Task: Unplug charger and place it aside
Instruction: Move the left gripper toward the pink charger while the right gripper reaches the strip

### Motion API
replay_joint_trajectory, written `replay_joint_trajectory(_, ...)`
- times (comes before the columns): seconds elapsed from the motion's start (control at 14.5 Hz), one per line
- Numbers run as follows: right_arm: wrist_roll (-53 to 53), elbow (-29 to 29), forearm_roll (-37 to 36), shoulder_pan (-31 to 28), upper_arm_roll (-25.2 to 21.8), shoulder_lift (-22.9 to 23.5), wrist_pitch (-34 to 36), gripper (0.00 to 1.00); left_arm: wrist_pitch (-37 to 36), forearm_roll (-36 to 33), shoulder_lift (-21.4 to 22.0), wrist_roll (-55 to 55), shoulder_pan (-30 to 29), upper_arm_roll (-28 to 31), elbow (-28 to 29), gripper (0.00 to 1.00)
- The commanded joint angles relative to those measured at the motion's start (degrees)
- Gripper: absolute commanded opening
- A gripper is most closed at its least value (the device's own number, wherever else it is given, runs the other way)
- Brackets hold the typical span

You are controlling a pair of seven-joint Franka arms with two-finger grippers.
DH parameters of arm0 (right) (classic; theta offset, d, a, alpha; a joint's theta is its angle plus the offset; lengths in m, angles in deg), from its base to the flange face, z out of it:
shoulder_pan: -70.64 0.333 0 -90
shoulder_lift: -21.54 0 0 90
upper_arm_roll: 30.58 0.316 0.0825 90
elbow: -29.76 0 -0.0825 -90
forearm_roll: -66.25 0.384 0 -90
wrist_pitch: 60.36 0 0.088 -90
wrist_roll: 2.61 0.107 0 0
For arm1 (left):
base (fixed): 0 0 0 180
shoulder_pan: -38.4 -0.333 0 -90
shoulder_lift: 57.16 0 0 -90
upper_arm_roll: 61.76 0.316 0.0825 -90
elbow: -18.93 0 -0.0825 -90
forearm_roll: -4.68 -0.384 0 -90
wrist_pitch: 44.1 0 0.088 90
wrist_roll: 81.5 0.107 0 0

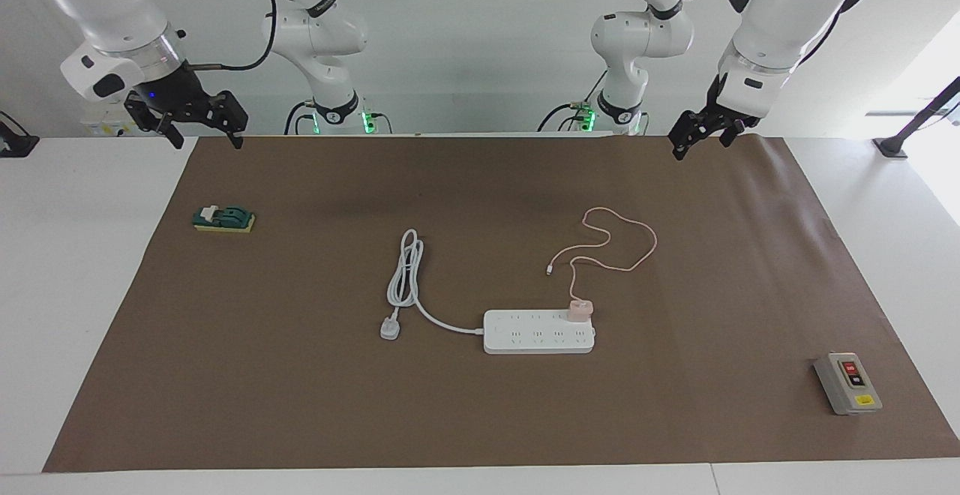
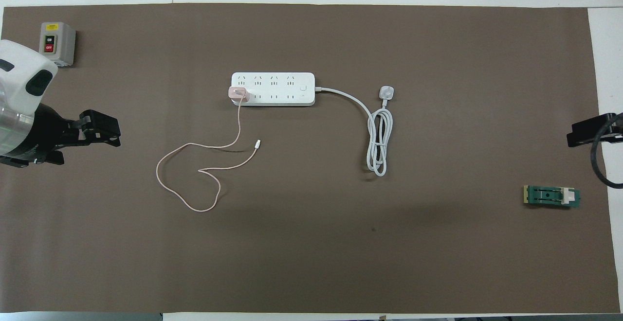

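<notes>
Charger (image 1: 580,310) sits plugged into the power strip (image 1: 538,331) mid-surface, untouched, so reaching comes first: left gripper (image 1: 705,135), fingers spread, must descend onto it, while right gripper (image 1: 201,121), also spread, moves too.

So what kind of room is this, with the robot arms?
Probably a robot testing lab. Two white robot arms stand at a table covered with brown paper, with practice items spread out: a white power strip holding a small pink charger, and a grey box with red and black buttons.
</notes>
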Motion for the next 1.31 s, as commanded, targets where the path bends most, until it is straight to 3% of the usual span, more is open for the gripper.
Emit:
replay_joint_trajectory(0.0,8.02,-4.03,2.23,1.14,0.57,-0.79,-2.69,1.0,4.7,2.68,-0.33,-12.84,0.73,0.45,1.31,1.0)
replay_joint_trajectory(0.14,16.19,-6.49,5.48,2.82,0.57,-0.53,-4.98,1.0,7.69,3.65,-0.42,-25.5,1.51,0.27,2.97,1.0)
replay_joint_trajectory(0.41,31.84,-6.51,13.99,6.24,0.57,6.4,-9.98,1.0,10.87,3.66,-0.95,-28.01,1.61,-1.48,5.62,1.0)
replay_joint_trajectory(0.62,41.42,-6.33,20.5,8.87,0.57,11.06,-14.2,1.0,14.97,3.57,-3.58,-45.53,2.83,-1.57,6.14,1.0)
replay_joint_trajectory(0.83,50.83,-6.24,25.42,11.86,0.57,14.76,-19.38,1.0,18.51,3.48,-6.12,-49.54,3.01,-1.49,6.76,1.0)
replay_joint_trajectory(0.96,61.01,-1.97,33.05,14.23,0.48,21.58,-21.86,1.0,19.65,1.38,-14.27,-57.87,4.85,-1.48,2.05,1.0)
replay_joint_trajectory(1.24,71.84,6.14,40.97,18.19,0.48,31.89,-28.44,1.0,19.74,-1.6,-24.49,-66.76,6.88,-1.4,-7.82,1.0)
